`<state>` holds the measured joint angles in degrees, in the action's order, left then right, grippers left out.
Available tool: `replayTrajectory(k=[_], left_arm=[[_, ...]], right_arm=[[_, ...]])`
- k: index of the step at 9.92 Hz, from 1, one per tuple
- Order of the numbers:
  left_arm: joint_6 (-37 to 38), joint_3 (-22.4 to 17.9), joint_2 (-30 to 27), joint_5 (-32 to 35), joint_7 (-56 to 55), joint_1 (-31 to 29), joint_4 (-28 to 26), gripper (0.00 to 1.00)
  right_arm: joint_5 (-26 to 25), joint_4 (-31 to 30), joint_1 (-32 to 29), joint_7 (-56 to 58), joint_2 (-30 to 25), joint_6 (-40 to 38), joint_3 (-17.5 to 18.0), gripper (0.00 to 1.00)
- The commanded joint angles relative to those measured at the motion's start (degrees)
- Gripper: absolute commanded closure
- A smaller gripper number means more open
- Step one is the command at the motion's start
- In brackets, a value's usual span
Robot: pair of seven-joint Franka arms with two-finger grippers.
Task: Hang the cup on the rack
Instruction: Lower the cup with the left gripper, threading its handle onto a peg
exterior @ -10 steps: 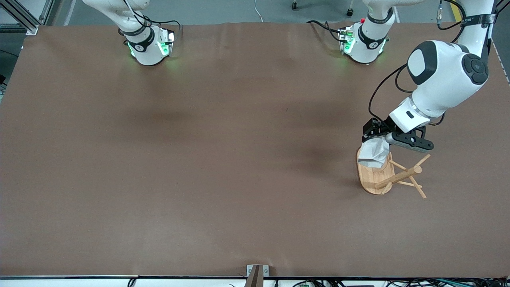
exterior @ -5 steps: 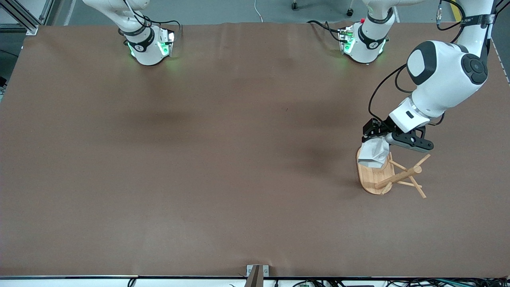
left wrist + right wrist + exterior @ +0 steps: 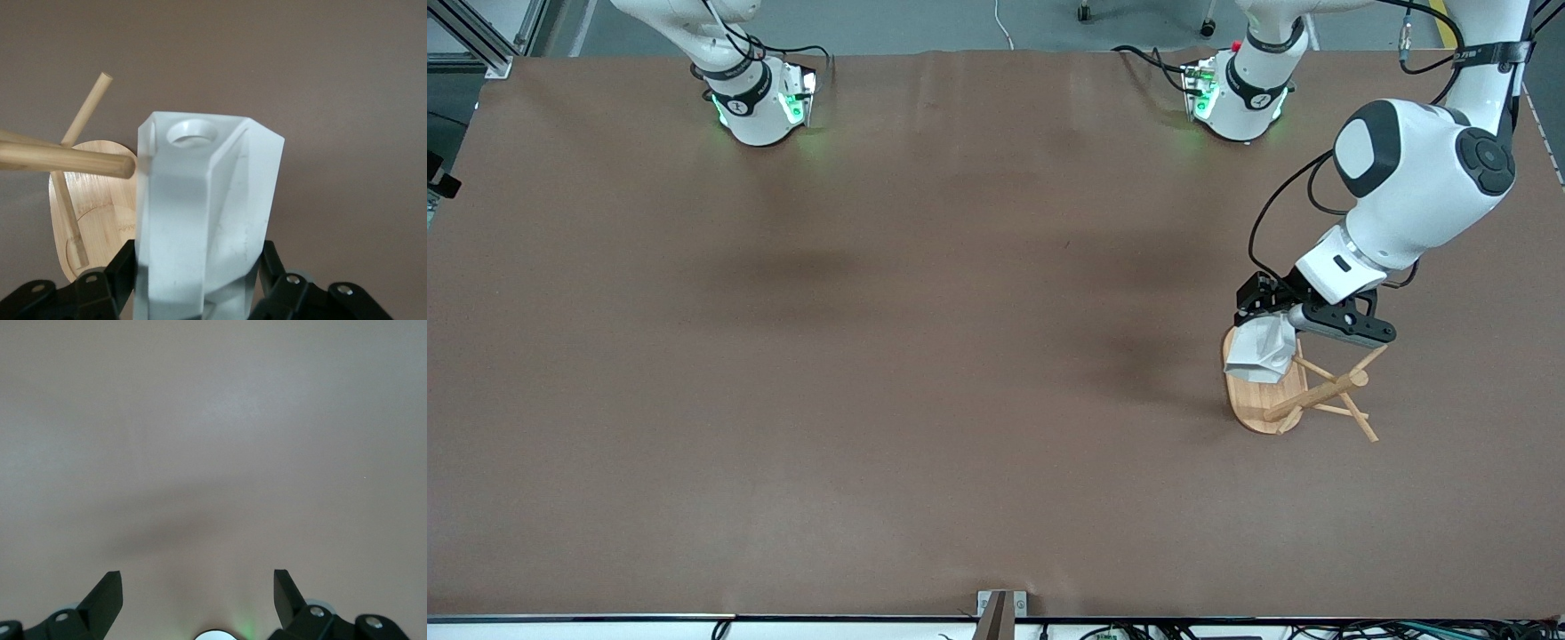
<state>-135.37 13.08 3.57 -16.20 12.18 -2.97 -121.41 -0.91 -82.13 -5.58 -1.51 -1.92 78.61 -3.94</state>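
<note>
The white faceted cup hangs in my left gripper, which is shut on it, over the end of the rack's oval base nearest the robots' bases. The bamboo rack's post and pegs stand beside the cup. In the left wrist view the black fingers clamp the cup's body. The round hole in its handle is open, with no peg in it. One peg's tip ends right at the cup's edge. My right gripper is open and empty over bare table, out of the front view.
The brown table cover holds only the rack, at the left arm's end. The two arm bases stand along the table's edge. A small bracket sits at the edge nearest the front camera.
The left gripper and the cup have shifted slightly, a little lower in the front view over the rack's base. The left arm's elbow has moved a little. The rack has not moved.
</note>
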Motion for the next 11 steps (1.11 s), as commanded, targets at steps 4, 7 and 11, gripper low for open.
replayTrajectory(k=[4,7,11], left_arm=[[-1.47,0.01,3.11,-0.23,1.01,0.07,1.26,1.00],[-1.47,-0.34,3.64,-0.41,1.01,-0.02,1.43,1.00],[-1.47,-2.44,3.64,-0.58,1.09,-0.20,1.61,1.00]], right_arm=[[-0.24,0.83,-0.40,0.02,0.34,-0.03,0.33,0.00],[-0.15,0.83,-0.57,0.02,0.42,-0.03,0.24,0.00],[-0.06,0.83,-0.66,0.02,0.43,0.05,0.24,0.00]])
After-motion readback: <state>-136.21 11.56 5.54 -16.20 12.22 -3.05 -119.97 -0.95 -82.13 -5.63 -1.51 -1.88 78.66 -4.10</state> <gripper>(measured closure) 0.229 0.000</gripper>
